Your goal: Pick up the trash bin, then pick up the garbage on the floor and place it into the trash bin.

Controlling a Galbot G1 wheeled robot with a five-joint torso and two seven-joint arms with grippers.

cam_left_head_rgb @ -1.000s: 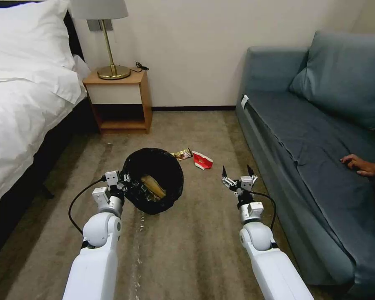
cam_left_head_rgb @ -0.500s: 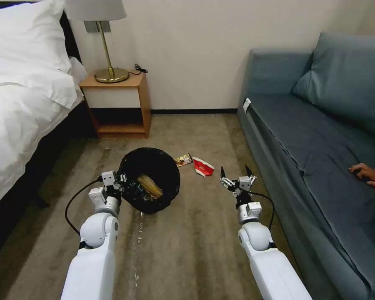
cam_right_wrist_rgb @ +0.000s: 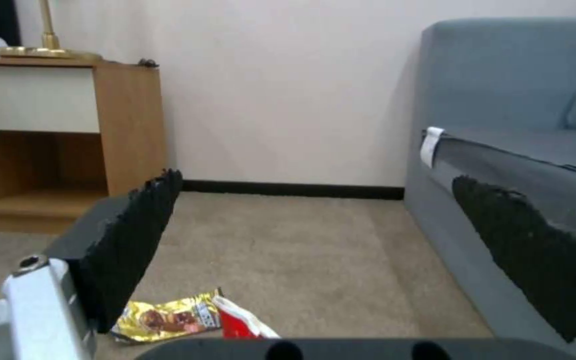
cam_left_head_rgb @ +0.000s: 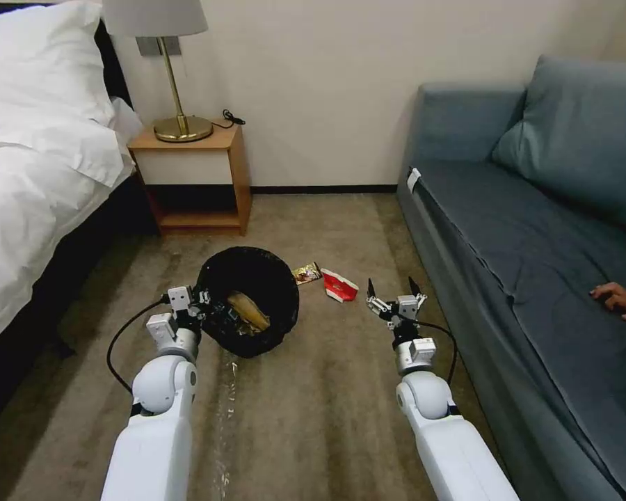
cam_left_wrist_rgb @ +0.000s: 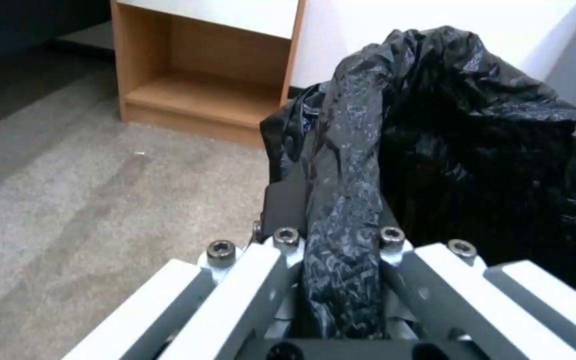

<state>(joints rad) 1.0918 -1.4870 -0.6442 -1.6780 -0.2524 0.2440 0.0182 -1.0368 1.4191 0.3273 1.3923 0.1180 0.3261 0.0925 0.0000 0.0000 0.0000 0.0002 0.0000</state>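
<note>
1. The trash bin [cam_left_head_rgb: 249,300] hangs off the floor from the left gripper [cam_left_head_rgb: 200,304], whose jaws are clamped on the bag-covered rim [cam_left_wrist_rgb: 345,200]. Crumpled brown paper [cam_left_head_rgb: 247,309] already lies inside, next to smaller litter too dark to make out.
2. The red-and-white carton [cam_left_head_rgb: 339,284] and the gold wrapper [cam_left_head_rgb: 306,273] lie on the carpet [cam_left_head_rgb: 313,410], touching or nearly so. They are just beside the bin's right-hand rim, and ahead of the right gripper [cam_left_head_rgb: 394,291] towards its inner finger [cam_right_wrist_rgb: 131,240].
3. The right gripper hovers above the carpet with its jaws spread wide and nothing between them.
4. The step in hand looks like fetching the carton. Bring the open jaws over it, slightly towards the bin, and straddle its narrow width so the wrapper stays outside the pinch.
5. Lower until the fingertips brush the pile, then close firmly; crushed card should fold rather than slip.
6. Keep the bin's mouth level and close by, so the carry is short.
7. The nightstand [cam_left_head_rgb: 195,177] and sofa [cam_left_head_rgb: 508,229] stand well clear of both jaws.
</note>
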